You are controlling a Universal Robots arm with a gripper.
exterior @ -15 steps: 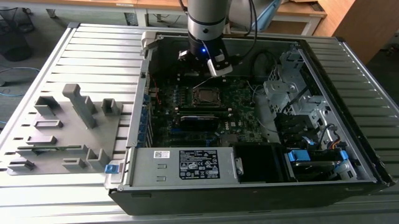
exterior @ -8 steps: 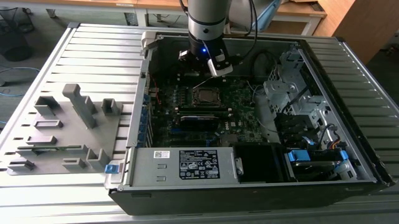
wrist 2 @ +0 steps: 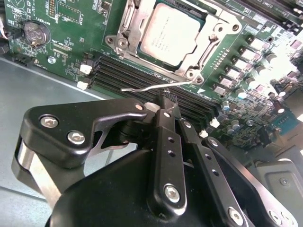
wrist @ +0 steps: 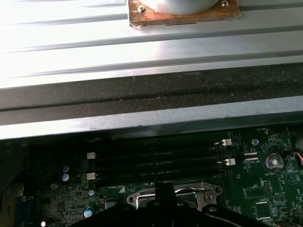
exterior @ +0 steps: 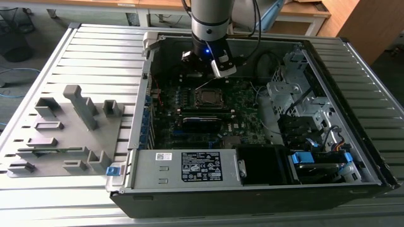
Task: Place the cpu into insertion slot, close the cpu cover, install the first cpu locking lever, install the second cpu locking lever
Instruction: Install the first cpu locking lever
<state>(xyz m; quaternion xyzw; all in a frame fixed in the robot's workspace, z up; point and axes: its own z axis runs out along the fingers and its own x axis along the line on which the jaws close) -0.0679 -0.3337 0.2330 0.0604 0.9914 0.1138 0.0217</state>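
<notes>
Cpu (wrist 2: pixel 173 33) sits under cover (wrist 2: pixel 129 26) in second wrist view; closed pincer (wrist 2: pixel 166 100) beside lever (wrist 2: pixel 142 88).

Pointing straight down, grey arm (exterior: pixel 211 19) upright, black gripper (wrist 2: pixel 167 100) at its low end, two thin fingers (wrist 2: pixel 163 137) pressed tight together at the tips

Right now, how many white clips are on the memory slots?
4. Two white clips at one end of the memory slots, two at the other; more may be hidden.
</notes>
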